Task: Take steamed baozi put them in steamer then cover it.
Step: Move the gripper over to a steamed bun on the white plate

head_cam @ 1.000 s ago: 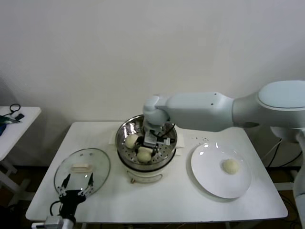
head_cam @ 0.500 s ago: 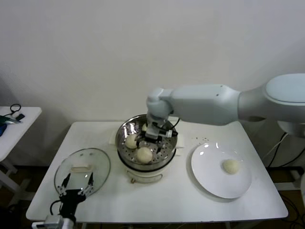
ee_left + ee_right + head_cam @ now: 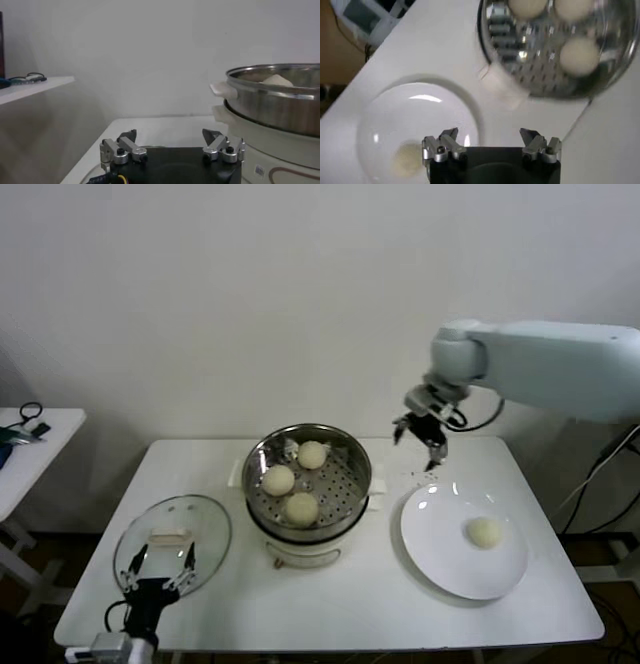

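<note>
The steamer [image 3: 345, 484] stands mid-table with three baozi [image 3: 312, 454] on its perforated floor, also seen in the right wrist view [image 3: 579, 55]. A further baozi [image 3: 485, 531] lies on the white plate [image 3: 440, 554]. My right gripper [image 3: 417, 446] hangs open and empty in the air between the steamer and the plate, above the plate's far edge [image 3: 425, 120]. The glass cover [image 3: 205, 529] lies flat at the front left. Over its near edge my left gripper [image 3: 160, 569] rests open and empty, with the steamer's wall [image 3: 272, 107] off to its side.
A small side table [image 3: 35, 444] with dark items stands off to the left. The wall runs close behind the work table. The steamer's white side handle [image 3: 497, 85] juts toward the plate.
My right gripper opened and left a baozi in the steamer, then rose and swung right toward the plate. The left arm has not moved.
</note>
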